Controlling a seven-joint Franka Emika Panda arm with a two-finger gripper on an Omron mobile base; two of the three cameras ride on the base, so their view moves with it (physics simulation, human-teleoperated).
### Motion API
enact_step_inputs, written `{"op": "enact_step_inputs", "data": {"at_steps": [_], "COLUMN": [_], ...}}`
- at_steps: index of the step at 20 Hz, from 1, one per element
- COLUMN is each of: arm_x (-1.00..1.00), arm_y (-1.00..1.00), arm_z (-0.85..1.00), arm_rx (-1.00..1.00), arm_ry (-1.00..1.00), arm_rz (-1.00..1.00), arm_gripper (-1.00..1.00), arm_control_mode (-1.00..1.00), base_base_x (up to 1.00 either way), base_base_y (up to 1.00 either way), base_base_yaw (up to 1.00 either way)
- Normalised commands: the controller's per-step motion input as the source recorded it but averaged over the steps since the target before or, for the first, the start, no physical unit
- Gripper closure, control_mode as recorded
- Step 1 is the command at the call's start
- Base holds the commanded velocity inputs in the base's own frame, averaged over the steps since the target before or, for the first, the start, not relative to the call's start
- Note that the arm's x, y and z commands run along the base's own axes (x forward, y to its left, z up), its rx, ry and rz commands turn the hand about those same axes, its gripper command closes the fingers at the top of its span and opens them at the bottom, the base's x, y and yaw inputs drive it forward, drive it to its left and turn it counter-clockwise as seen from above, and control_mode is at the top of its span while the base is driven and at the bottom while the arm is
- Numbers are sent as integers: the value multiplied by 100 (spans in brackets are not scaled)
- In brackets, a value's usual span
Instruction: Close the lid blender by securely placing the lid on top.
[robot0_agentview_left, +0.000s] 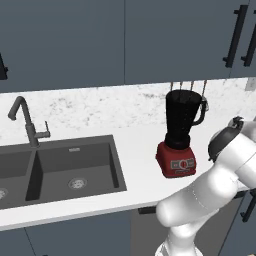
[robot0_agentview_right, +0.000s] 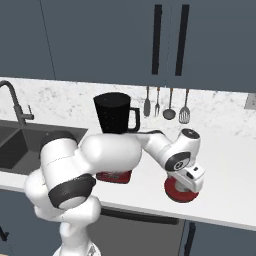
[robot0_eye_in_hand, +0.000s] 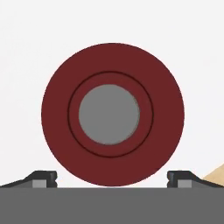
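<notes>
lid (robot0_eye_in_hand: 57, 113): matt red, smooth, with a flat grey knob
blender (robot0_agentview_left: 182, 125): dark translucent jar (plastic-looking), glossy red base
counter (robot0_agentview_left: 135, 145): smooth white
backsplash (robot0_agentview_left: 100, 107): speckled stone

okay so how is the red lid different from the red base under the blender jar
The lid is round; the base is square. The lid has a grey centre knob, while the base has buttons on its front. The lid lies flat and alone on the white counter under the gripper; the base carries the dark jar. Both are red and rest on the same counter.
</notes>
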Motion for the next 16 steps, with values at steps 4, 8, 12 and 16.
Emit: {"op": "enact_step_inputs", "data": {"at_steps": [4, 8, 12, 16], "arm_x": [23, 5, 0, 1], "arm_y": [-1, 4, 1, 4], "arm_z": [-9, -9, -17, -25], "arm_rx": [0, 0, 0, 0], "arm_ry": [0, 0, 0, 0], "arm_rz": [2, 0, 0, 0], "arm_gripper": [-100, -100, -100, -100], "arm_control_mode": [-100, -100, -100, -100], "base_base_x": [0, 0, 0, 0], "base_base_y": [0, 0, 0, 0], "base_base_yaw": [0, 0, 0, 0]}}
